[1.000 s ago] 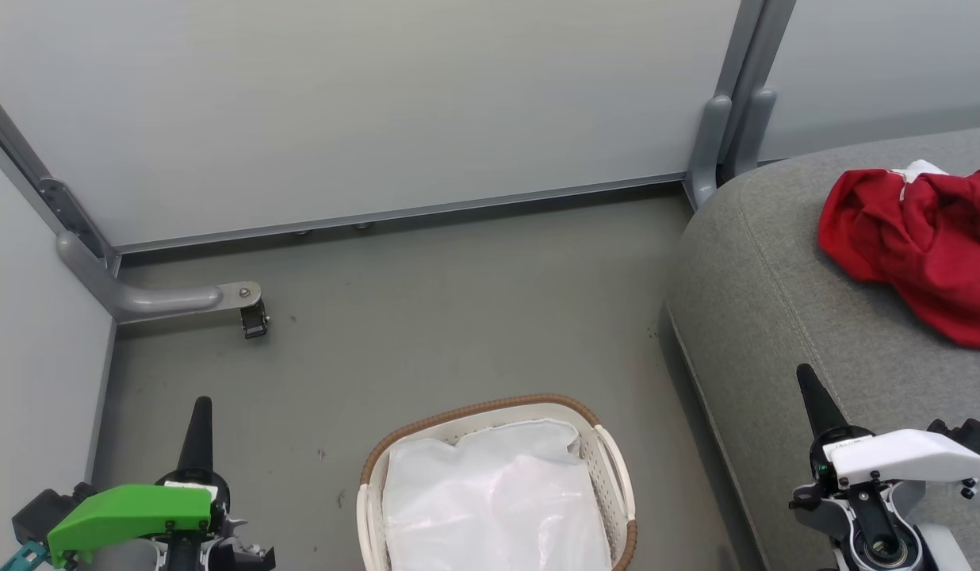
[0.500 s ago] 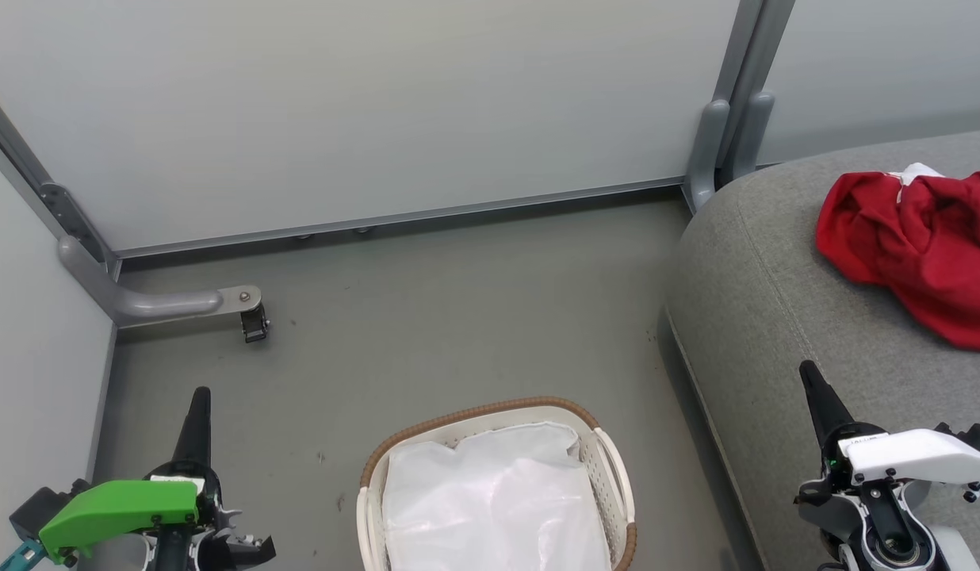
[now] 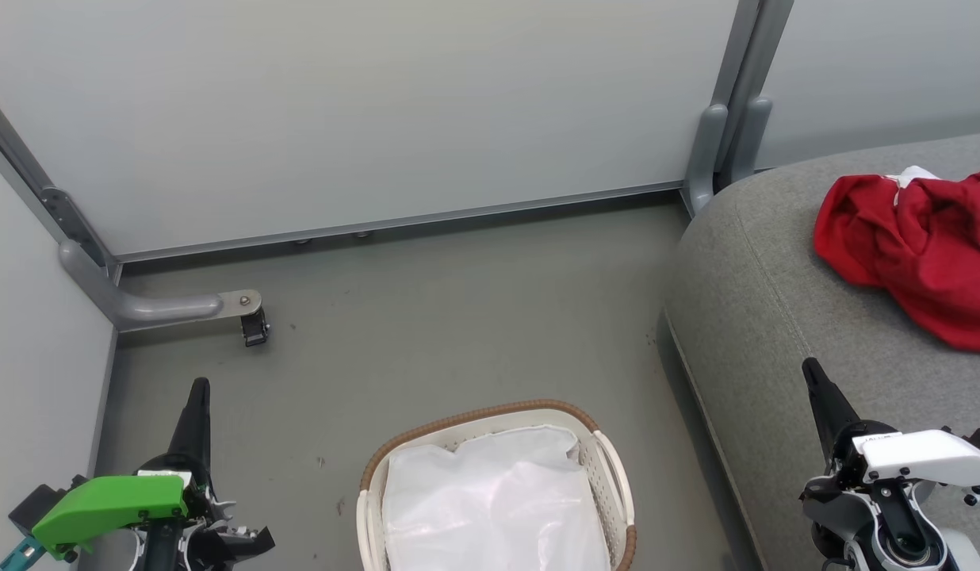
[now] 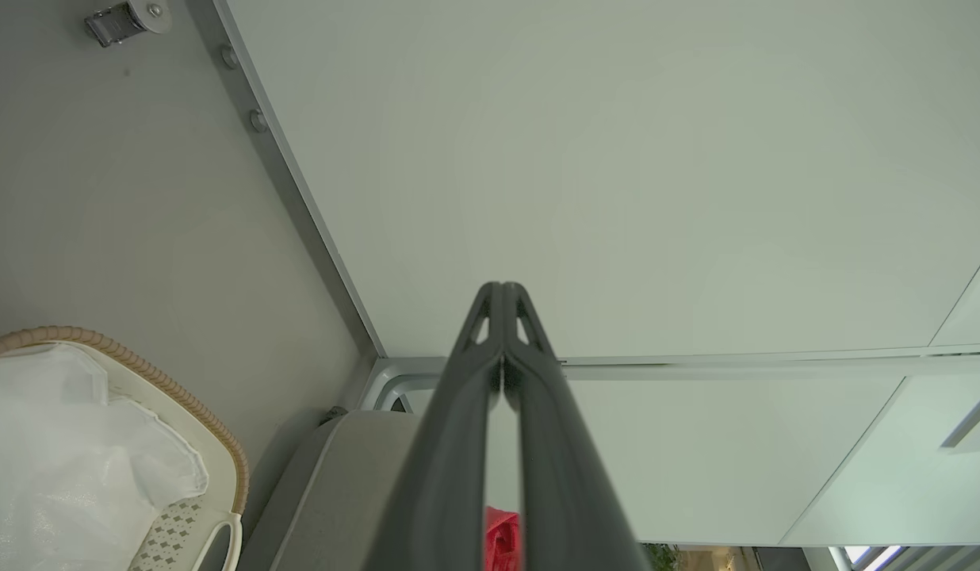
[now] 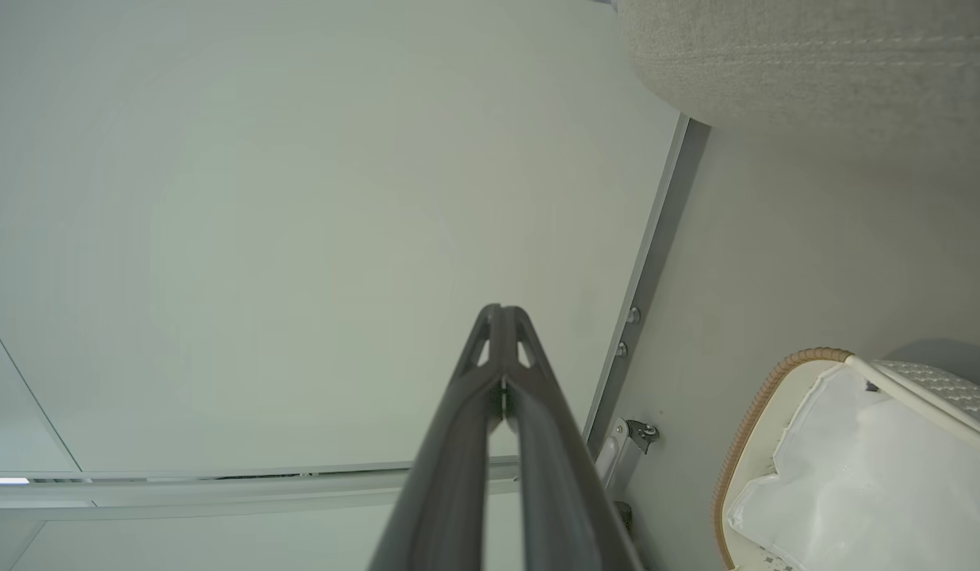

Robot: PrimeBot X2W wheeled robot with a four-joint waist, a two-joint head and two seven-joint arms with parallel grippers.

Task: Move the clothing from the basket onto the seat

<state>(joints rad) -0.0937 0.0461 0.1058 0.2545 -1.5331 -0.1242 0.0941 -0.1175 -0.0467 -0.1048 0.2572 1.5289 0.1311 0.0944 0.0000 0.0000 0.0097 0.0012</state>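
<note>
Clothing (image 3: 910, 254) looks all moved: red heap on the seat (image 3: 775, 317), right of the basket (image 3: 474, 416), where nothing red lies on the white liner (image 3: 490, 507). Left hand (image 3: 200, 392) and right hand (image 3: 815, 377) flank the basket, both pinched closed, empty. Probably worth one liner check, arms kept clear.

We see a partitioned test bay, a robot lab dressed with a few household props. Pale partition panels (image 3: 379, 111) stand in a grey metal frame (image 3: 748, 71), with one corner braced by a foot ending in a small caster (image 3: 254, 327). The floor (image 3: 474, 301) is plain grey and lightly scuffed. The homely part is slight: a grey upholstered seat (image 3: 775, 301), a laundry basket (image 3: 474, 412) on the floor near it, and red clothing (image 3: 910, 246) lying on the cushion.
</note>
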